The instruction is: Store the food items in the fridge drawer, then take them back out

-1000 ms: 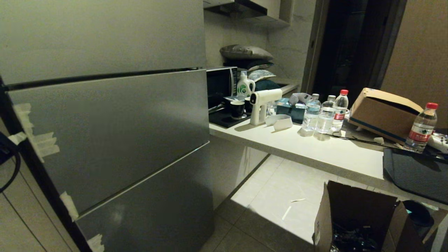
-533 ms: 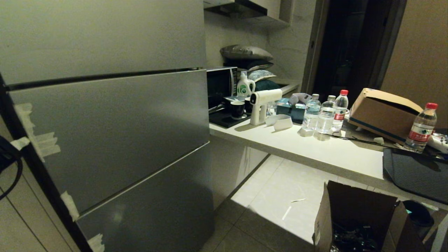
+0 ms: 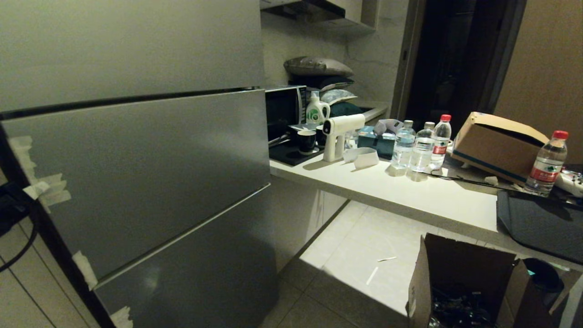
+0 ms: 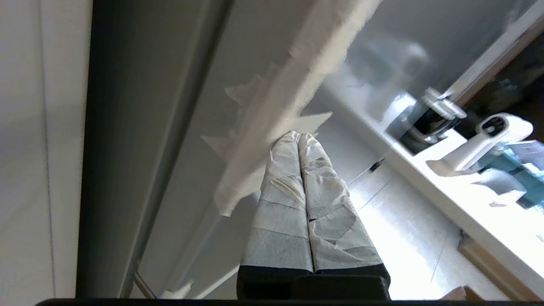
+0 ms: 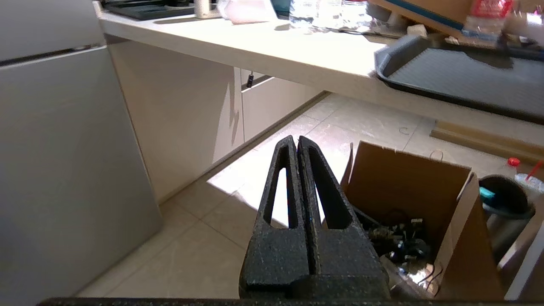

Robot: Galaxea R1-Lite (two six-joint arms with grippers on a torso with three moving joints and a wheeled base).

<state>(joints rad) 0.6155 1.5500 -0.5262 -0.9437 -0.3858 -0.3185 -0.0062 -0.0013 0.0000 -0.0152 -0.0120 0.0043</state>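
Note:
The food items and the fridge drawer are out of view. The grey fridge [image 3: 145,168] fills the left of the head view with its doors shut or nearly so. My left gripper [image 4: 297,135] is shut, its tape-wrapped fingers [image 4: 280,204] pressed together with nothing between them. Its tips sit at the white-taped edge [image 4: 272,110] of the middle door. Only a dark part of the left arm [image 3: 11,209] and its taped fingertips show in the head view, beside that taped edge [image 3: 54,193]. My right gripper [image 5: 296,139] hangs shut and empty over the floor.
A white counter [image 3: 410,191] to the right carries water bottles [image 3: 421,148], a white spray gun [image 3: 339,132], a cardboard box [image 3: 496,146] and a dark tray [image 3: 537,225]. An open cardboard box [image 3: 469,282] of clutter stands on the tiled floor below.
The whole head view has shifted slightly left. At the far left, the left arm has crept lower and closer to the taped door edge. The right arm has not moved.

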